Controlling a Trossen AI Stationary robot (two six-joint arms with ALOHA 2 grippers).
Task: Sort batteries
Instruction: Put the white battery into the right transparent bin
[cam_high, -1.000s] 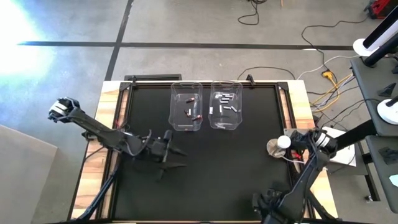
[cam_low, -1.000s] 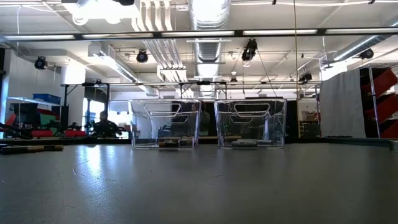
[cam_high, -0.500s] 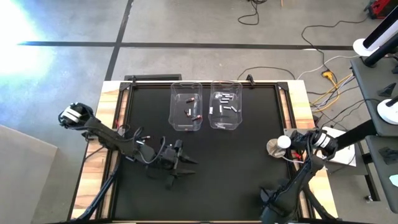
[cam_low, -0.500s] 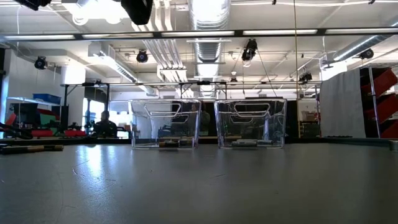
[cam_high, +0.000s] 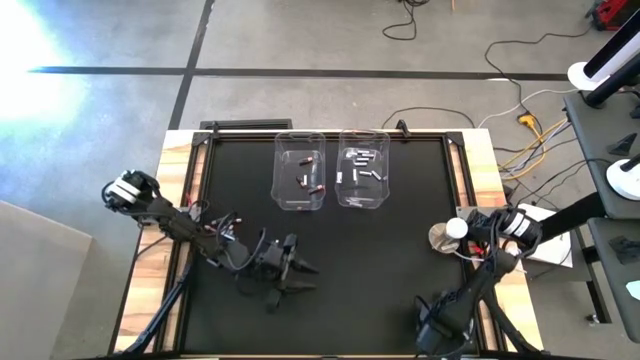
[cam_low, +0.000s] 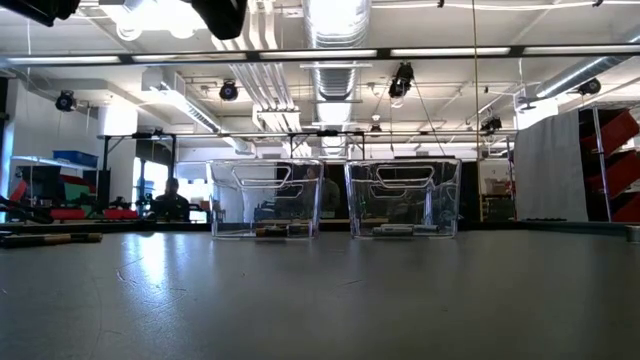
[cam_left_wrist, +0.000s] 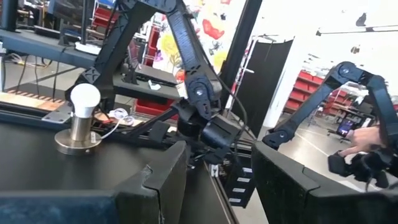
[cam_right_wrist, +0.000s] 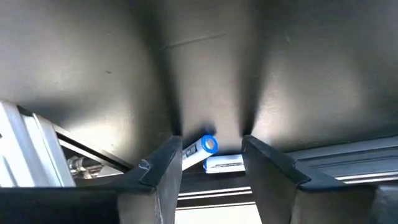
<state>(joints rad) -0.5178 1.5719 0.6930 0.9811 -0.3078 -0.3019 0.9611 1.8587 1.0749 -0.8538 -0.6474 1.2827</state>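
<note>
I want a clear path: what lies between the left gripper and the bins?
Only bare black mat, in the high view, between the left gripper and the bins.

Two clear bins (cam_high: 300, 172) (cam_high: 363, 168) side by side at table's (cam_high: 400, 250) far centre, batteries (cam_high: 309, 176) (cam_high: 364, 165) in each. Disc object (cam_high: 447, 234) at right edge. Left gripper (cam_high: 300, 274) mid-left, right gripper (cam_high: 432, 330) near-right.
</note>
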